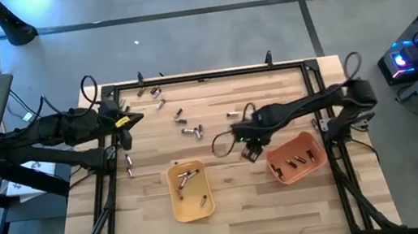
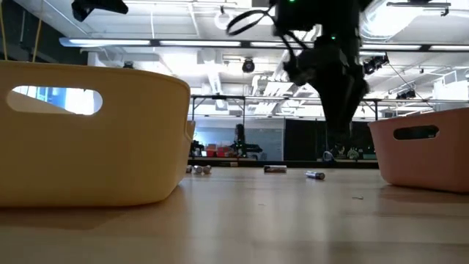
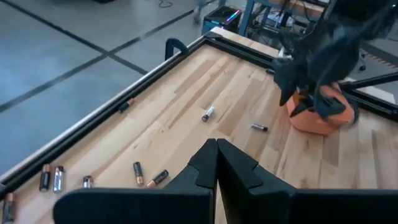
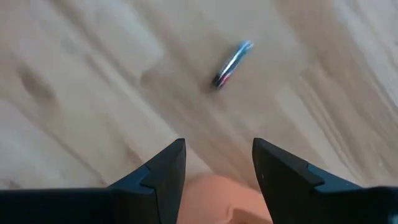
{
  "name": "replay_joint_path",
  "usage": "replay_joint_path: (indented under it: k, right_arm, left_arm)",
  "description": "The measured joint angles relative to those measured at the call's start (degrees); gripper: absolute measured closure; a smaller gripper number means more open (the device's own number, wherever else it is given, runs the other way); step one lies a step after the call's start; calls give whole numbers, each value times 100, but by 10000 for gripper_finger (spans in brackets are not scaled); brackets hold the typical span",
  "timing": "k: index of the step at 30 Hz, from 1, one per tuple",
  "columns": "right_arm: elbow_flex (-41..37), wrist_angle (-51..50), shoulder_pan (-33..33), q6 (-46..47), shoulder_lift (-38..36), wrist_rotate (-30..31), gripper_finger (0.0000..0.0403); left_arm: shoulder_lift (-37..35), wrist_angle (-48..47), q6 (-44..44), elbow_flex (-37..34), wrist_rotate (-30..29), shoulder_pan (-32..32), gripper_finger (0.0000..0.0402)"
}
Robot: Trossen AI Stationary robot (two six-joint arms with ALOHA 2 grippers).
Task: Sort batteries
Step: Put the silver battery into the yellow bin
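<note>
Several batteries (image 1: pixel 190 129) lie scattered on the far left part of the wooden table, and some lie by its left edge (image 1: pixel 128 164). More batteries rest inside the yellow tray (image 1: pixel 191 190) and the orange tray (image 1: pixel 297 159). My right gripper (image 1: pixel 251 150) hangs open over the wood just left of the orange tray, pointing down, with nothing between its fingers (image 4: pixel 217 146). One silvery battery (image 4: pixel 231 64) lies on the wood beyond them. My left gripper (image 1: pixel 135 118) waits shut and empty above the table's left edge (image 3: pixel 216 144).
A black frame (image 1: pixel 203 76) rims the table. In the low view the yellow tray's wall (image 2: pixel 88 132) fills the left and the orange tray (image 2: pixel 425 154) stands at the right, with loose batteries (image 2: pixel 315 174) on the wood between them. Bare wood lies near the front edge.
</note>
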Motion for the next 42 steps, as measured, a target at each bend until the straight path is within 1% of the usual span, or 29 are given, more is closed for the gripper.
replay_joint_path:
  k: [3, 7, 12, 15, 23, 26, 28, 29, 30, 32, 33, 35, 36, 38, 40, 42]
  right_arm:
    - [-395, 523, -243, 449, -241, 46, 222]
    - [-581, 931, -388, 423, -193, 91, 222]
    - [-602, 1261, -377, 422, 106, 255, 222]
    - [-599, 1225, -376, 421, 355, 363, 222]
    - [-602, 1785, -455, 469, 907, 155, 222]
    - [-580, 1725, -455, 560, 1043, 99, 226]
    - [-557, 1569, -451, 599, 1138, 161, 246]
    - [-556, 1488, -423, 616, 1160, 222, 266]
    - [-556, 1425, -386, 607, 1181, 306, 291]
    - [-558, 1330, -296, 553, 1168, 510, 355]
    - [-566, 1318, -256, 509, 1133, 575, 377]
    - [-514, 1218, -194, 461, 1081, 677, 384]
    - [-434, 966, -177, 519, 1069, 712, 383]
    - [-256, 376, -143, 690, 1038, 933, 391]
    - [45, 476, -111, 673, 1010, 1043, 396]
    - [342, 784, -37, 334, 984, 938, 394]
  left_arm:
    - [162, 45, -7, 2, -3, 2, 402]
    - [462, 296, -11, 2, -7, 2, 402]
    - [896, 414, -117, 2, -11, 2, 401]
    - [1152, 469, -232, 0, -7, 2, 402]
    - [1632, 519, -254, 0, 33, 0, 402]
    - [1719, 530, -255, 0, 35, 0, 401]
    - [1741, 529, -252, 0, 38, 0, 401]
    - [1741, 529, -252, 0, 39, 0, 402]
    - [1739, 527, -250, 0, 39, 0, 402]
    - [1702, 470, -198, 0, 58, -1, 402]
    - [1689, 411, -162, 0, 120, -2, 402]
    - [1596, 185, -28, 0, 400, -3, 402]
    - [1558, 8, 28, 0, 502, -4, 402]
    - [1456, -263, 21, 0, 528, -9, 402]
    - [1342, -505, -65, 0, 364, 2, 401]
    - [1242, -548, -86, 0, 92, 23, 401]
